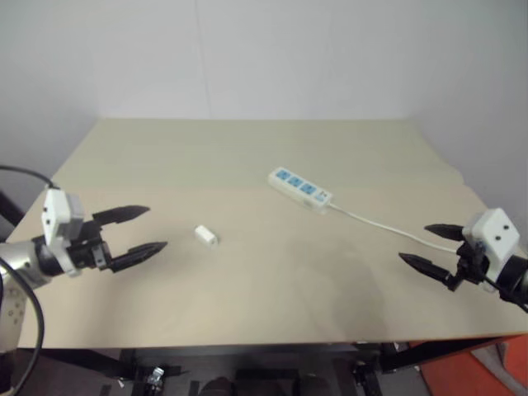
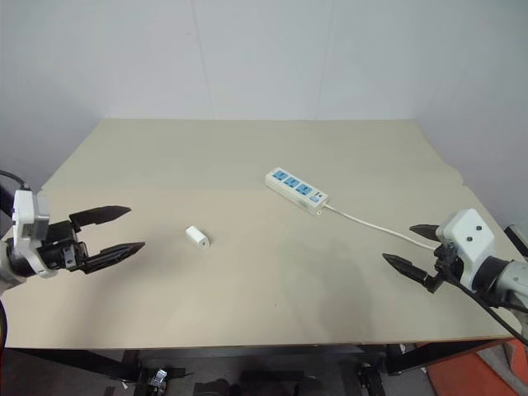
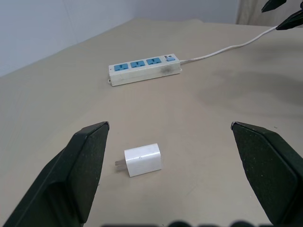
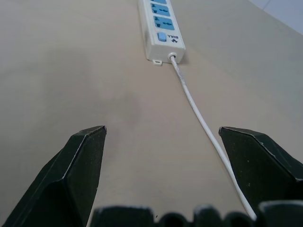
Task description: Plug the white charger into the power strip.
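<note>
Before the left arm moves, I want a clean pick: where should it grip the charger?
Grip the charger across its two broad flat faces at mid-body, coming from above with the open left tool. It lies flat on the table, prongs sticking out one end, so probably keep that end free for the strip.

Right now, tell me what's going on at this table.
Nothing is being handled yet. The white charger lies loose on the table, its prongs showing in the left wrist view, apart from the power strip, which lies farther back with all three blue sockets free and its cord trailing toward the robot's right. The left gripper hovers open beside the charger, facing it. The right gripper hovers open near the cord. The plugging has not begun.
</note>
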